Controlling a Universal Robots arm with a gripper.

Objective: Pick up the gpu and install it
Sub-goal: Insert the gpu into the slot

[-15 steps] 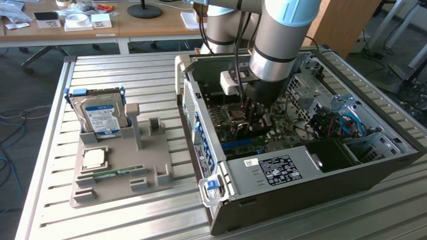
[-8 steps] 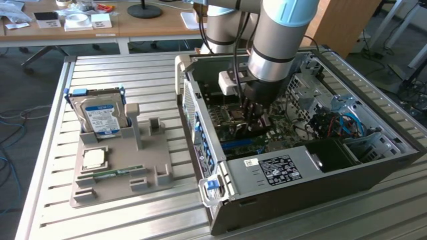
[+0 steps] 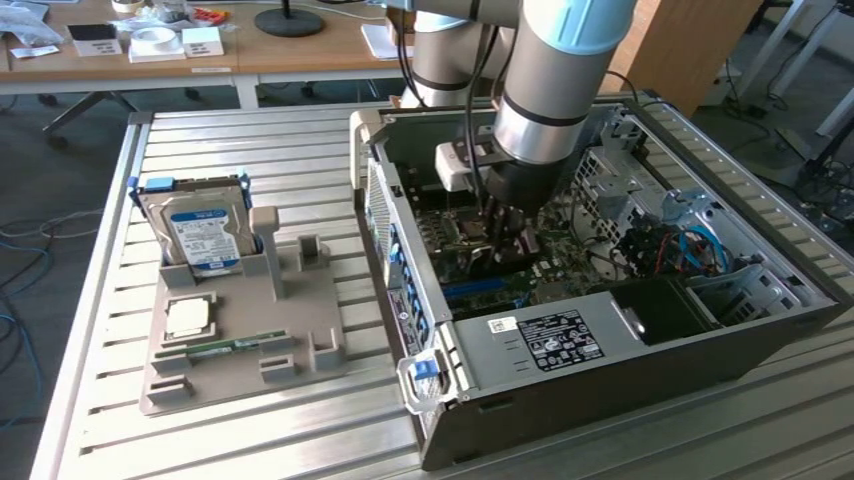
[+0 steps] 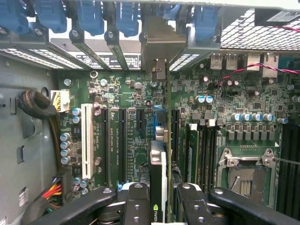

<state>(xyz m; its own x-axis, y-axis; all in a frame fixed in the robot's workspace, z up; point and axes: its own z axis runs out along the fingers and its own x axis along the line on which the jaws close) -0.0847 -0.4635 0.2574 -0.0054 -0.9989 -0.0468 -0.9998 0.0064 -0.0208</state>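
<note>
My tool (image 4: 161,199) is clenched on the gpu (image 4: 158,157), down inside the open PC case (image 3: 747,330). I hold the card edge-on above the motherboard (image 4: 136,93), its bracket (image 4: 157,44) toward the rear wall, so its edge lines up with a slot.

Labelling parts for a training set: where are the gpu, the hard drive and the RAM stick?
gpu (image 4: 158,174): wrist view, on the edge facing the camera.
hard drive (image 3: 203,240): exterior view, on its blue-white label.
RAM stick (image 3: 222,348): exterior view, mid-length on the green board.
</note>
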